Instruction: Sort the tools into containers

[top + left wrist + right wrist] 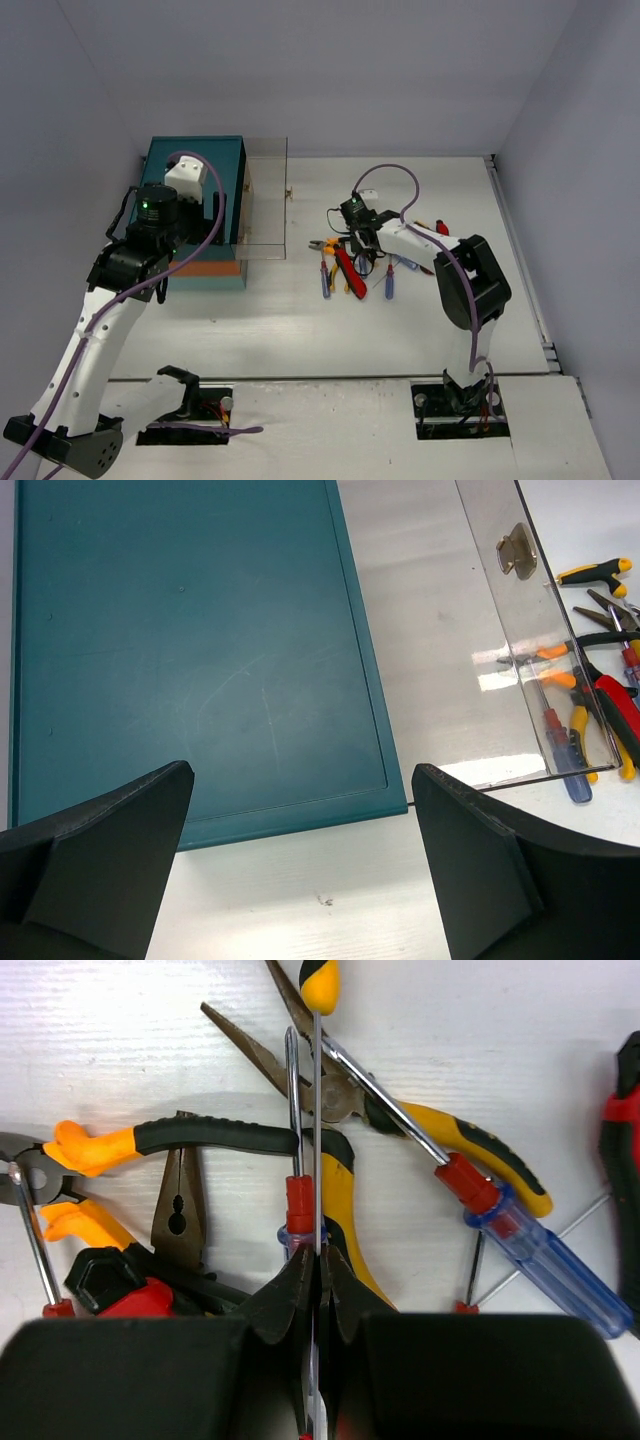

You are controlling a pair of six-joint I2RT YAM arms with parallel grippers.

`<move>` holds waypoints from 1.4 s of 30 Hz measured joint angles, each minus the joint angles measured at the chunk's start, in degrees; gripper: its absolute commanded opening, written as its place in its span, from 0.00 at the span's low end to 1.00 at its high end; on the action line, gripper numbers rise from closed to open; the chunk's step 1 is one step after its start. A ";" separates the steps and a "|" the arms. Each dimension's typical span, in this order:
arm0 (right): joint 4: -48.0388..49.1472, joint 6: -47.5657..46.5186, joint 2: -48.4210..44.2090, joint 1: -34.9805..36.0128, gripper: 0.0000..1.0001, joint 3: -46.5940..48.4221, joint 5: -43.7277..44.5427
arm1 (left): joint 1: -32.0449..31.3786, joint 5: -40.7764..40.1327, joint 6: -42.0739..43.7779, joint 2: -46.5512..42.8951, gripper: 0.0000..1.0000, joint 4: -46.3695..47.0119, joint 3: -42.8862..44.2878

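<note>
The tools (pixel 350 265) lie in a heap on the white table right of centre: blue-handled screwdrivers (pixel 545 1255), orange and yellow-handled pliers (pixel 100 1145), and red-and-black cutters (pixel 130 1295). My right gripper (pixel 358 240) is over the heap. In the right wrist view the gripper (pixel 318 1260) is shut on the thin metal shaft of a screwdriver with a yellow-and-black handle (pixel 319 982). The teal chest (pixel 195 160) stands at the left, with a clear drawer (pixel 265 200) pulled out to the right. My left gripper (pixel 205 200) hangs over the chest, open and empty (pixel 300 780).
The drawer front carries a brass knob (pixel 516 550). An orange band (pixel 205 268) shows at the chest's near side. A lone red-handled tool (pixel 440 228) lies right of the heap. Grey walls close in the table at the back and sides.
</note>
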 measured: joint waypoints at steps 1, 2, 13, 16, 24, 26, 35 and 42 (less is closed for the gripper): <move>-0.09 -0.07 -0.57 -0.03 0.00 0.00 0.12 | -0.02 0.00 0.09 0.07 0.89 0.00 0.00; -0.12 -0.10 -1.15 -0.05 0.00 0.00 0.16 | -0.02 0.00 0.13 0.17 0.89 0.00 0.00; -0.56 -0.10 -4.94 -0.07 0.00 0.10 0.62 | -0.38 -0.42 0.75 0.76 0.89 0.00 0.00; -1.50 -0.13 -7.41 -0.07 0.00 1.67 1.25 | -0.39 -0.46 0.76 0.76 0.89 0.00 0.00; -1.90 -0.08 -16.06 0.21 0.00 11.28 2.10 | -0.39 -0.46 0.76 0.76 0.89 0.00 0.00; -2.18 -0.06 -17.26 0.59 0.00 14.27 2.07 | -0.39 -0.44 0.74 0.78 0.89 0.00 0.00; -1.92 2.02 -16.52 5.86 0.00 25.44 0.26 | -0.44 -0.46 0.60 0.79 0.89 -0.02 0.08; 2.68 7.13 -9.50 9.64 0.00 29.30 -2.28 | -0.44 -0.62 -0.17 0.42 0.89 -0.05 0.46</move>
